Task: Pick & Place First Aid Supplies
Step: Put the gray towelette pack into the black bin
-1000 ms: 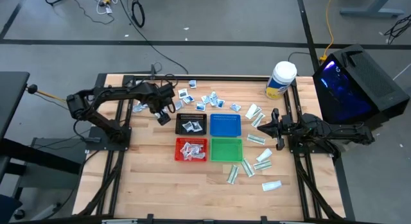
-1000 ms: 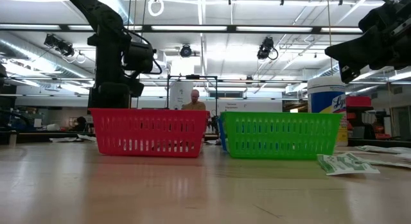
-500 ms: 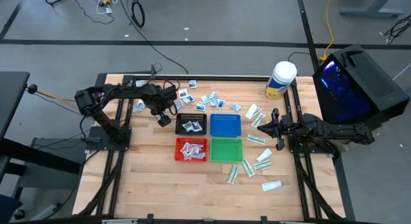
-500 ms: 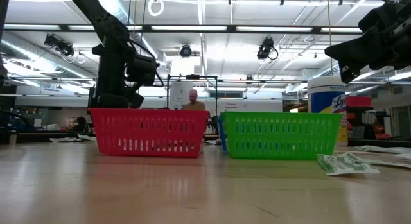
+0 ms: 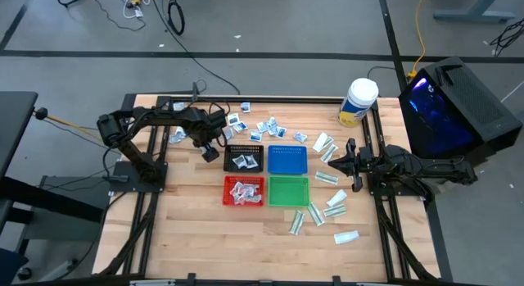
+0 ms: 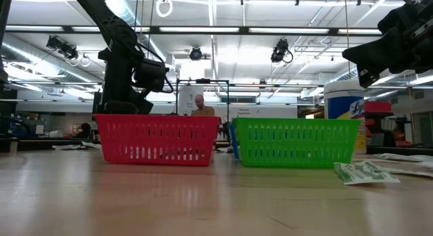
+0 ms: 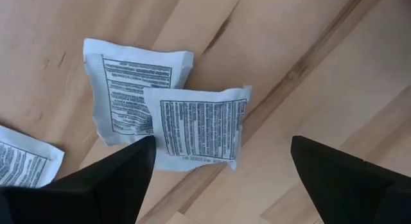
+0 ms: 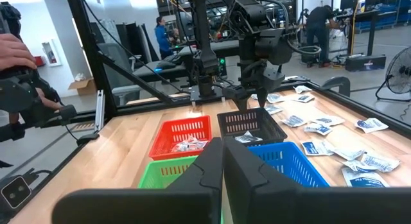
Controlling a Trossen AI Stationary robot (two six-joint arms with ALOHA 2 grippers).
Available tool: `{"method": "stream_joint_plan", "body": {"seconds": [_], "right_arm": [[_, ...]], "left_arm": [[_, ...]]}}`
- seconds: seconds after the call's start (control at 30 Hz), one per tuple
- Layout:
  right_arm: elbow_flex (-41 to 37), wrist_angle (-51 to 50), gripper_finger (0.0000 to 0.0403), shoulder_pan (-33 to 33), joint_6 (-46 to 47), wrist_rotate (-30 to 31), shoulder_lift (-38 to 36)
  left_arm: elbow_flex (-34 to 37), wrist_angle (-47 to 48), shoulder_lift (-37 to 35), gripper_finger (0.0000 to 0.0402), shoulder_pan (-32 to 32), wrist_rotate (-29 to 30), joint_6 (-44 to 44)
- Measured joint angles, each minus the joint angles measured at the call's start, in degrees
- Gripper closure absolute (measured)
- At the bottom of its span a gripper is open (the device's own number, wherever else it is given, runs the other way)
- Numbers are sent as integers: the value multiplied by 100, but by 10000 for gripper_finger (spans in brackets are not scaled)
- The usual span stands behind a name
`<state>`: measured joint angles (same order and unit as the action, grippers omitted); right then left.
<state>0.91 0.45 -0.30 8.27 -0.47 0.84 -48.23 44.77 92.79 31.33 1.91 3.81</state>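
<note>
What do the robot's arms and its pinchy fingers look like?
Both arms are black, built from chunky jointed segments with thin dark cables running along them. The left gripper ends in two flat, wedge-shaped black fingers with plain faces and no markings. The right gripper has the same kind of fingers, smooth black and angular, with notched inner edges.

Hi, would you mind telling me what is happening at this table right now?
The robot is sorting first aid packets into mesh trays. The left end effector hangs open over two overlapping square packets on the wood, beside the black tray, holding nothing. The right end effector waits shut at the table's right side. The black tray and the red tray hold packets; the blue tray and the green tray look empty.
</note>
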Motion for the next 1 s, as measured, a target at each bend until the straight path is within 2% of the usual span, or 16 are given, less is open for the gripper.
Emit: {"method": "stream_joint_plan", "body": {"seconds": [0.27, 1.0], "right_arm": [[-2, 0, 385, 0, 2, 0, -2], [-2, 0, 385, 0, 0, -2, -2]], "left_arm": [[0, 0, 0, 25, 0, 212, -8], [-26, -52, 290, 27, -35, 117, -13]]}}
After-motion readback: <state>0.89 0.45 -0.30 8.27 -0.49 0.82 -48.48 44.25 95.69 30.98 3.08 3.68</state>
